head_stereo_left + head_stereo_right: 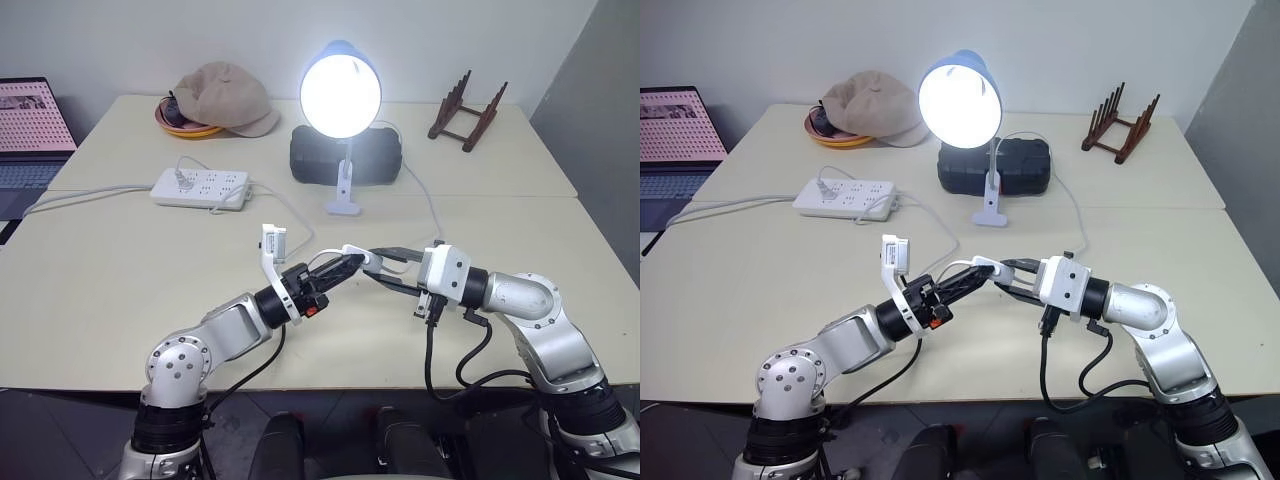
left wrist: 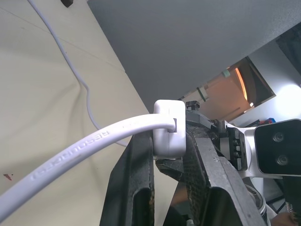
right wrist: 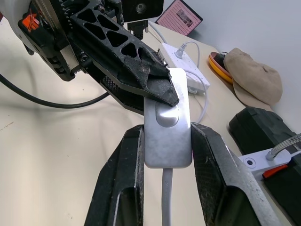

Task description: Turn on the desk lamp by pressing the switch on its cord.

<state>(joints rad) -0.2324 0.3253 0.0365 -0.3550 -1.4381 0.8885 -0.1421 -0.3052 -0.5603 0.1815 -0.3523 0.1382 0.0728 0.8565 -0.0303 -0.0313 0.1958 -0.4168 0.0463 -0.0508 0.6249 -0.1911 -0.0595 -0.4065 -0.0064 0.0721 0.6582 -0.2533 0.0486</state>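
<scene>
1. We reckoned the pressing step was basically done; the desk lamp was glowing bright at the back of the table, so the button looked like it had already taken the push.
2. Our right gripper was clamped on the switch, its two fingers closed against the long sides of that little white body; it was held up off the table between the two arms.
3. Our left gripper was shut too, fingers pinched across the far end of the switch, with one black fingertip sitting right on the button end in the right wrist view.
4. The cord ran out of the switch past the left fingers; another stretch trailed back over the table toward the lamp's clip base.
5. Next move, we figured, called for easing the left fingers off the button without toggling it again; then setting the switch down gently so the cord didn't tug the lamp.
</scene>
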